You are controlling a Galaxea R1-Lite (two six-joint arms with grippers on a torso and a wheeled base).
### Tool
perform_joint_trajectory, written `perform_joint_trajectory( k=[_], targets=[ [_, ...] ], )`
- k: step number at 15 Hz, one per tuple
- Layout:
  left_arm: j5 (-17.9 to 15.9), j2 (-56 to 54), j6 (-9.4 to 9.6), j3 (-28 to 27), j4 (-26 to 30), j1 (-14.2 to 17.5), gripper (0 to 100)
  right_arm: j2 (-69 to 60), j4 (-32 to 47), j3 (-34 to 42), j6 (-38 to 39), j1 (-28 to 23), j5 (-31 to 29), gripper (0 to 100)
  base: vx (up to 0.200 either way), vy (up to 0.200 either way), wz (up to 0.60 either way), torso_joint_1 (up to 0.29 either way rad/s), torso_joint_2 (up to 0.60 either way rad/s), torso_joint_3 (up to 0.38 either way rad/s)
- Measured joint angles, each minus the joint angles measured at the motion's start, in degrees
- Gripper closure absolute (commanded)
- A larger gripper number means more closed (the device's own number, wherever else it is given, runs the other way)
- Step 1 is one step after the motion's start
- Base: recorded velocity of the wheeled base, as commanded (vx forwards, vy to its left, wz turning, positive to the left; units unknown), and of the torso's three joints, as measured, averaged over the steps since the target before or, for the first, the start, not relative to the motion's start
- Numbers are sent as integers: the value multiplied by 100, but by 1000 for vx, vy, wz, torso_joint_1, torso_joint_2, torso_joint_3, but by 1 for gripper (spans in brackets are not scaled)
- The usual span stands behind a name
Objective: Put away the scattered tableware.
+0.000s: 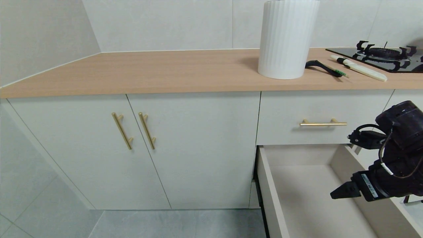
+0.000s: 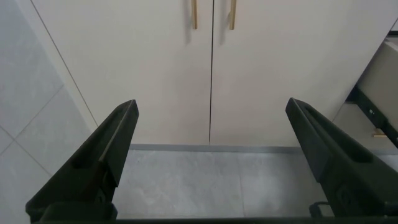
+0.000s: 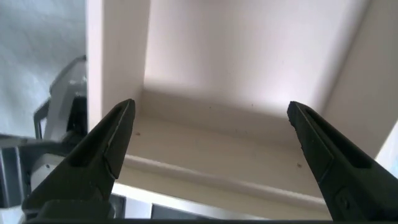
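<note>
On the wooden countertop [image 1: 165, 71] lie a black-handled utensil [image 1: 322, 67] with a green tip and a cream-coloured knife [image 1: 360, 68], both just right of a tall white ribbed container [image 1: 286, 38]. Below them a pale drawer [image 1: 266, 185] stands pulled out, and its floor looks bare. My right gripper [image 1: 343, 192] hangs over the drawer's right side. In the right wrist view the right gripper [image 3: 210, 109] is open, facing an inner corner of the drawer [image 3: 249, 74], holding nothing. My left gripper [image 2: 211, 106] is open and holds nothing, low in front of the cabinet doors [image 2: 211, 62].
A black gas hob [image 1: 383, 54] sits at the counter's far right. Above the open drawer is a shut drawer with a gold handle [image 1: 323, 123]. Two cabinet doors with gold handles [image 1: 134, 130] fill the left. Grey floor tiles [image 2: 205, 180] lie below.
</note>
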Motion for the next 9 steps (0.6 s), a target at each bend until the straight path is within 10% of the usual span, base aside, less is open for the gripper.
perform_joint_trajectory(
  k=[9],
  targets=[
    [-2, 0, 0, 0, 0, 0, 0, -794, -2075, 850, -16, 6, -29, 0, 0, 0, 0, 0, 0, 0]
  ],
)
